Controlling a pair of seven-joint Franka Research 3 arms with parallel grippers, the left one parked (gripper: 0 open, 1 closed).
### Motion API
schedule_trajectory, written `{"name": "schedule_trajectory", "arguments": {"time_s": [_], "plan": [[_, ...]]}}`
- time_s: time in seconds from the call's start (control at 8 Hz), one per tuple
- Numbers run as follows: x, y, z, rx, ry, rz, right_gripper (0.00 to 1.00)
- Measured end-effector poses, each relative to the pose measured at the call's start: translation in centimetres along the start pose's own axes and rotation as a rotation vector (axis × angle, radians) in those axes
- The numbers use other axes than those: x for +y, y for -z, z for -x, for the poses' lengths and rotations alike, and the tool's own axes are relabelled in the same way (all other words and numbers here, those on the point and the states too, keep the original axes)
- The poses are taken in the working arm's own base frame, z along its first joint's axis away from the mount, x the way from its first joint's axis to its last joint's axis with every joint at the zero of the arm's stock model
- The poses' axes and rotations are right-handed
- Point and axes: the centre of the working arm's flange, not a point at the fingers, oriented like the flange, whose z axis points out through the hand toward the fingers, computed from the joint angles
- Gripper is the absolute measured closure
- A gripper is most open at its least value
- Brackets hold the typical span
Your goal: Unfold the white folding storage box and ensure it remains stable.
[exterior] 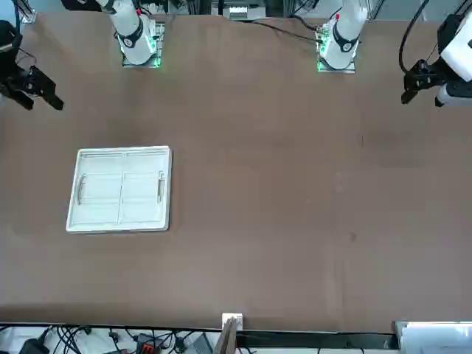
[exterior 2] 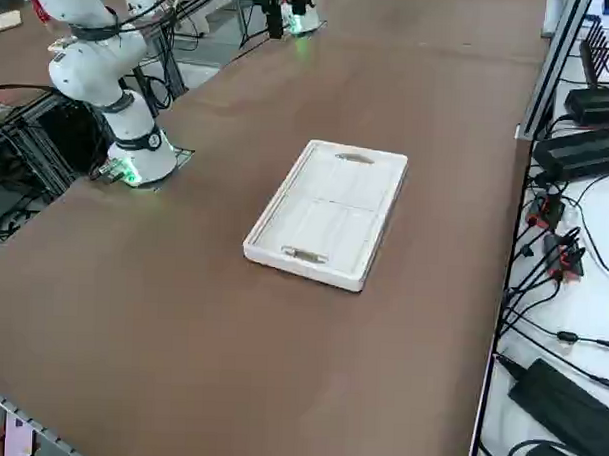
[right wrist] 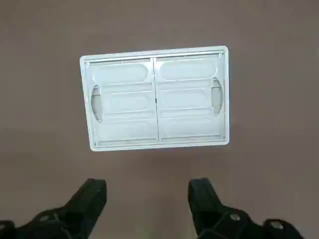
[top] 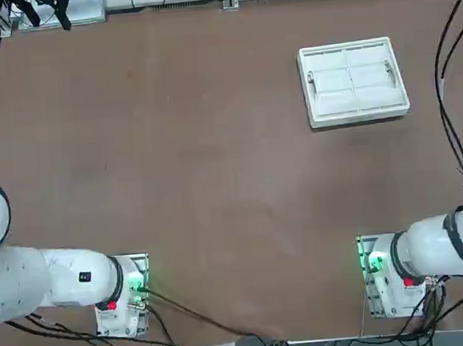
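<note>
Right wrist view: right gripper (right wrist: 148, 185) observed with jaws wide apart, raised over the table (top: 184, 185) near its right edge. White folding storage box (right wrist: 157, 99) lies flat, folded, toward the far right corner.

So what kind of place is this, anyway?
Probably a robotics lab: white robot arms mounted at a wide brown table, loose cables around its edges, and the open right gripper above it.

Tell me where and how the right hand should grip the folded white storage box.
Probably by the raised outer rim, coming from above beside a cut-out. The white box lies flat with its panels folded inside, and the open right hand hangs clear of it.
</note>
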Motion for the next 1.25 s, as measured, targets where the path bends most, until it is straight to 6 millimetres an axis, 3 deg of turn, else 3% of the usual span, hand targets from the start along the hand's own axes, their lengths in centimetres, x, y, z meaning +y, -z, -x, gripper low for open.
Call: {"name": "schedule_trajectory", "arguments": {"time_s": [0.5, 0.75, 1.0, 1.25], "plan": [[0.0, 0.0, 0.0, 0.002, -0.007, 0.002, 0.0], [-1.2, -0.4, -0.2, 0.0, -0.06, 0.022, 0.0], [-7.2, -3.3, -1.3, -0.027, -0.031, 0.094, 0.0], [-15.3, -8.9, -2.2, -0.051, -0.025, 0.215, 0.0]]}}
